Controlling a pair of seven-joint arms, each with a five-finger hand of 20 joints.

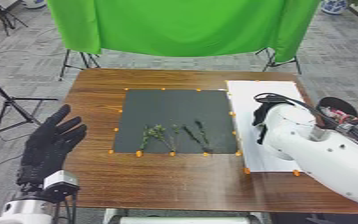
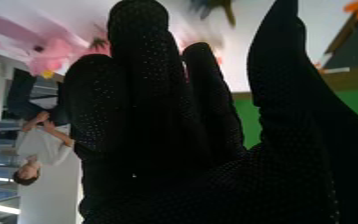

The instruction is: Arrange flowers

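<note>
Green stems [image 1: 160,131] are laid out; a further pickup seems intended. The right hand [image 2: 171,182] is spread, empty; one stem must be pinched next.

Tripods [image 1: 10,102] and green cloth [image 1: 184,27] suggest a lab.

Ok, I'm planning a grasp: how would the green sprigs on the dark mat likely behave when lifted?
The sprigs look thin, so they are probably light and may bend. Their branching tips could snag. Lying flat on the mat, they'd likely slide if pushed.
</note>
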